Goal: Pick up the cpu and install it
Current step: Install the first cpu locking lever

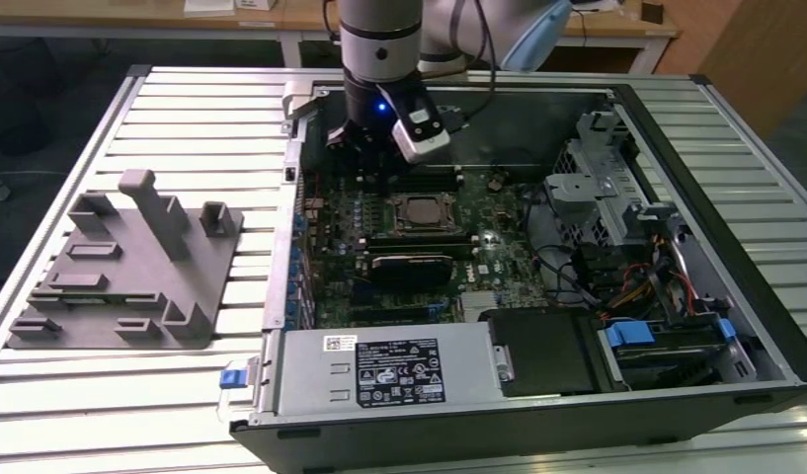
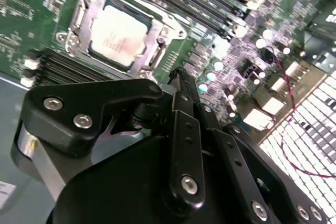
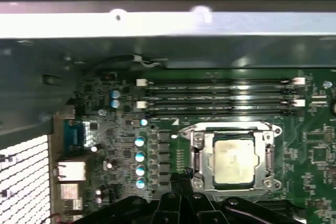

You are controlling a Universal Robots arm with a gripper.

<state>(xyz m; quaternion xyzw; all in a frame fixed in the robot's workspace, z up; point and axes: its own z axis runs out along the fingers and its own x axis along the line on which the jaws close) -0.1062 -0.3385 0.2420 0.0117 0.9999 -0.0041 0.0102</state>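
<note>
cpu (image 2: 119, 31): sitting seated in the socket frame (image 2: 157, 30) on the motherboard (image 1: 423, 247), silver top facing up
gripper (image 3: 181, 178): hovering just beside the socket, at about 8 o'clock of it in the first wrist view; jaws drawn together, gripping nothing
computer case (image 1: 719, 326): lying open on the table (image 1: 179, 375)

- Open computer case (image 1: 719, 118) lying on a slatted metal table (image 1: 179, 109).
- Green motherboard (image 1: 496, 212) inside it; memory slots (image 3: 218, 98) run along the board.
- Silver power supply (image 1: 383, 370) at the case's 6 o'clock edge.
- Grey plastic fixture (image 1: 126, 267) at 9 o'clock, beside the case.
</note>
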